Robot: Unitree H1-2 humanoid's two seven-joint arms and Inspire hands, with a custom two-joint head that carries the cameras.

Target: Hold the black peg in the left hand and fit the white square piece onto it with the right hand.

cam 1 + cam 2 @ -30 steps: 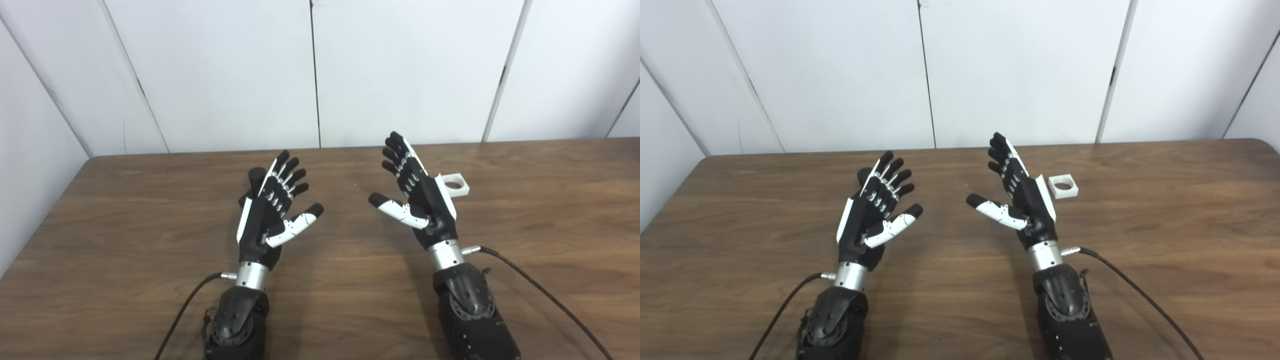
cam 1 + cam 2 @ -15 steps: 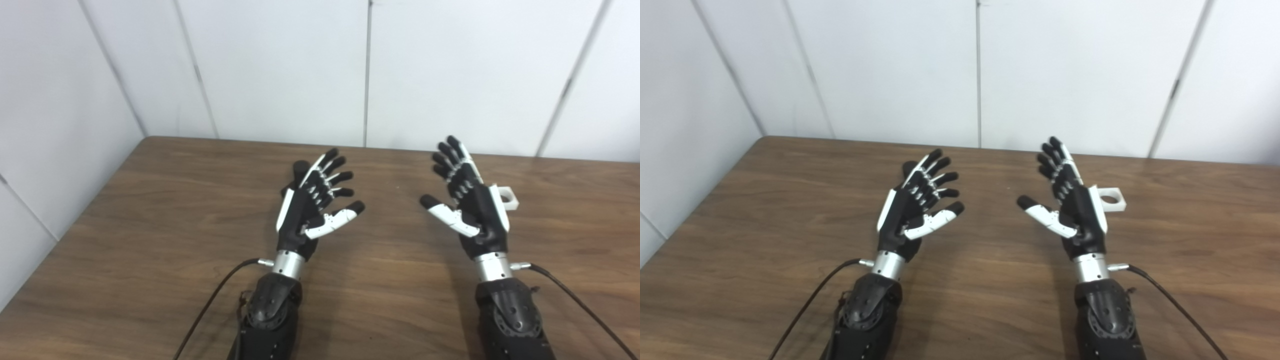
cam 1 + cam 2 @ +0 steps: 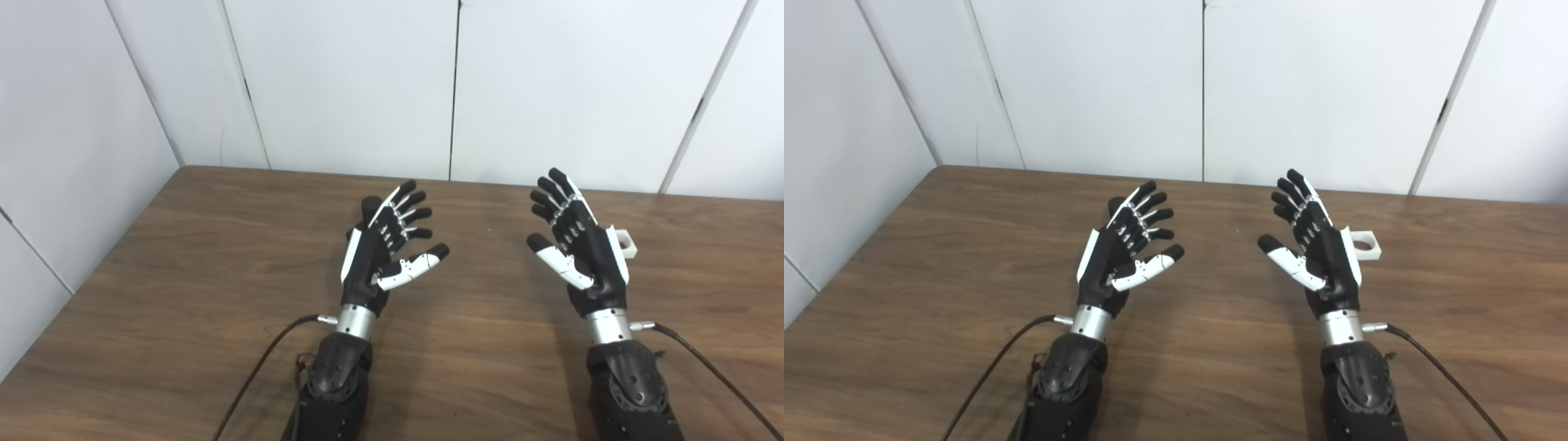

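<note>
The black peg (image 3: 368, 208) stands on the table just behind my left hand (image 3: 386, 245); only its top shows past the fingers. The white square piece (image 3: 1366, 242), with a round hole, lies on the table just right of my right hand (image 3: 1323, 251), partly hidden by it in the left eye view (image 3: 628, 242). Both hands are open, palms facing each other, fingers spread, held above the table and holding nothing.
The brown wooden table (image 3: 184, 263) runs to a white panelled wall (image 3: 343, 79) behind and on the left. Black cables (image 3: 257, 373) trail from both wrists toward the front edge.
The camera has swung to the left, so the whole scene shifted right in the picture. Both hands stay open; the right hand has drawn slightly closer to the white piece.
</note>
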